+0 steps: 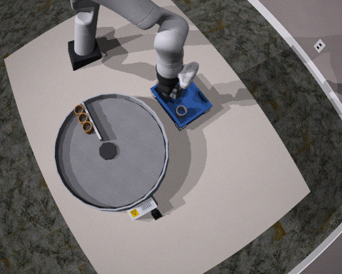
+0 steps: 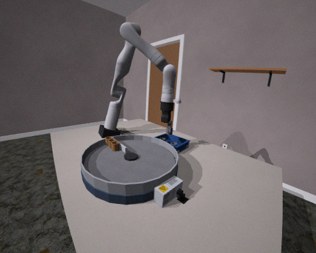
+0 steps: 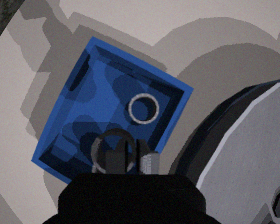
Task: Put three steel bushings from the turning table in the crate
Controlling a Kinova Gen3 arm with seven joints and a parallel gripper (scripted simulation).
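My gripper (image 1: 174, 95) (image 2: 169, 132) (image 3: 132, 150) is shut on a steel bushing (image 3: 113, 131), gripping its wall above the blue crate (image 1: 199, 105) (image 2: 182, 146) (image 3: 86, 102). One steel bushing (image 1: 181, 116) (image 2: 174, 143) (image 3: 143, 122) stands in the crate near the corner closest to the turning table's side. Another steel bushing (image 2: 163, 138) (image 3: 95, 159) is in the crate under the gripper, mostly hidden by it in the wrist view. On the turning table (image 1: 136, 170) (image 2: 135, 169) (image 3: 246, 145) several copper-coloured bushings (image 1: 88, 132) (image 2: 115, 147) stand in a row; no steel one shows there.
A thin light bar (image 1: 93, 122) (image 2: 123, 147) stands on the turning table beside the copper row, near the dark hub (image 1: 107, 151) (image 2: 131, 156). The turntable's raised rim lies close to the crate. A white control box (image 1: 143, 208) (image 2: 168, 192) sits at the rim's front.
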